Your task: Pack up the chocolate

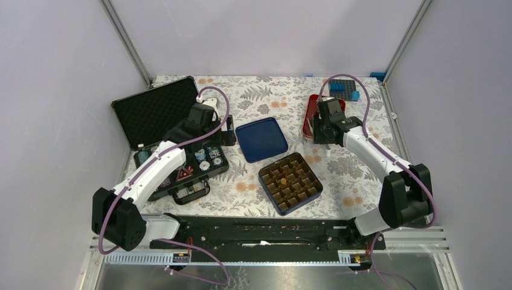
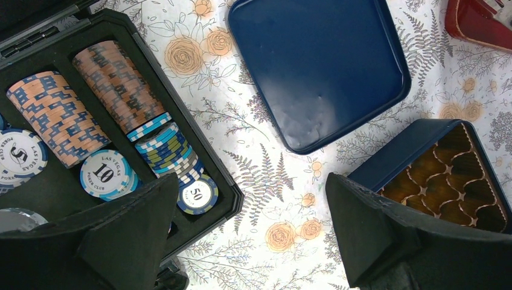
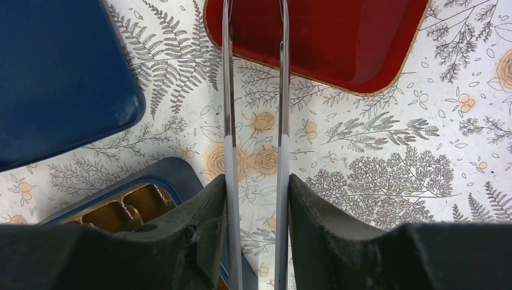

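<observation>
No chocolate shows clearly in any view. The blue box (image 1: 263,179) with its brown grid insert (image 2: 450,181) sits mid-table; one cell holds a small yellowish spot (image 1: 282,180). My right gripper (image 3: 256,181) is shut on a pair of metal tongs (image 3: 228,90). Their two arms stand apart and reach over the near rim of the red tray (image 3: 362,54), whose visible part is bare. From above, this gripper (image 1: 320,130) hangs beside the red tray (image 1: 309,115). My left gripper (image 2: 250,199) is open with nothing between its fingers, above the cloth between the poker chip case and the box.
The box's blue lid (image 1: 261,139) lies flat behind the box. An open black case (image 1: 158,112) with rows of poker chips (image 2: 115,78) fills the left side. Blue building blocks (image 1: 344,89) sit at the back right. A floral cloth covers the table.
</observation>
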### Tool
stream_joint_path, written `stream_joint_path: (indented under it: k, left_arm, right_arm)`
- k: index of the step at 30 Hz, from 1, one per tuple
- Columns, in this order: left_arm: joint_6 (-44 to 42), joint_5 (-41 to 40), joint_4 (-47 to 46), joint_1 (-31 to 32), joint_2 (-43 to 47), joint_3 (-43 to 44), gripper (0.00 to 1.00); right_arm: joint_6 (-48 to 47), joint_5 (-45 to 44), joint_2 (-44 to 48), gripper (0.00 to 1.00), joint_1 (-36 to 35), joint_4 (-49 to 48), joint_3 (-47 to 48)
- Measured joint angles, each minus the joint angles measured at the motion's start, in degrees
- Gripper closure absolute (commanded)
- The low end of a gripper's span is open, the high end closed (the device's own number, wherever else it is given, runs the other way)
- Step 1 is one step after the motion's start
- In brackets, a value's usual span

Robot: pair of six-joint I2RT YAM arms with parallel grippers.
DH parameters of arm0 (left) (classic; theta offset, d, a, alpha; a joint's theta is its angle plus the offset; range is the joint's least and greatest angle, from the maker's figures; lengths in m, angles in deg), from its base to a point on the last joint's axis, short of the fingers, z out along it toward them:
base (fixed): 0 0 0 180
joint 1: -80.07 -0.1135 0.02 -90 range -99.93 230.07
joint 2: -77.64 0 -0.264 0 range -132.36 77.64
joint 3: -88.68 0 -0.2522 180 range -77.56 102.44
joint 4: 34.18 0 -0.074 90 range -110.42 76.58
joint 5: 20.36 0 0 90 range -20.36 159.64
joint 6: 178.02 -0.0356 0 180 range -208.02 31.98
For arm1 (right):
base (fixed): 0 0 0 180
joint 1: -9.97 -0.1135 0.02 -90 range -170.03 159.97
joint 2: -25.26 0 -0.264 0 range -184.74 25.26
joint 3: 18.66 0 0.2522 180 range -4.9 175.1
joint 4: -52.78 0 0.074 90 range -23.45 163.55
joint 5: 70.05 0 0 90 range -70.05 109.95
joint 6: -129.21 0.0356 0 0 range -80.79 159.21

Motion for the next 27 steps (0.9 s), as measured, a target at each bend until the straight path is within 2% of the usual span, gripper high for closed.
stream_joint_path:
  k: [18,27]
  left_arm:
    - [-0.2,0.0,0.0,0.0,-0.7,0.0,0.01]
    - [-0.2,0.0,0.0,0.0,-0.7,0.0,0.01]
  right_arm:
    - [-0.9,-1.9,-4.7,0.56,0.0,-1.6,0.0]
    - [-1.1,-1.9,-5.2,0.61,0.0,-1.7,0.8]
